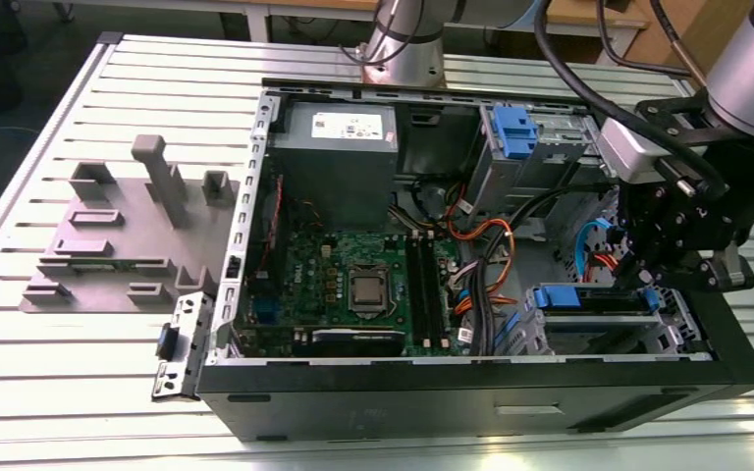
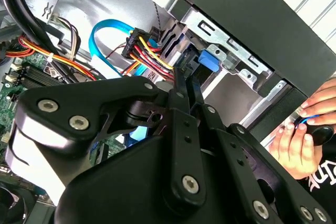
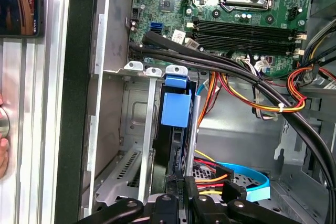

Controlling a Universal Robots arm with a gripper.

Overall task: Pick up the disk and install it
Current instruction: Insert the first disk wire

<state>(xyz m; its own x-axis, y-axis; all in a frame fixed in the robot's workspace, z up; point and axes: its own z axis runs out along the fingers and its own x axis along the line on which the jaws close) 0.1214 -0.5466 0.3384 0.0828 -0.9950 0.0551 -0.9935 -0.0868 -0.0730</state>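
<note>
Disk sits edge-on in the drive cage, blue carrier tab showing, cage walls tight on both sides. Pincer hangs just above the cage; cannot tell if it's open or gripping.

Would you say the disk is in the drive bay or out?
In: the disk stands edge-on between the drive bay rails.

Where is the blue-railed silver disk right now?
The blue-railed silver disk sits in the drive cage at the open black computer case's front corner, on the exterior view's right, directly below the black gripper.
</note>
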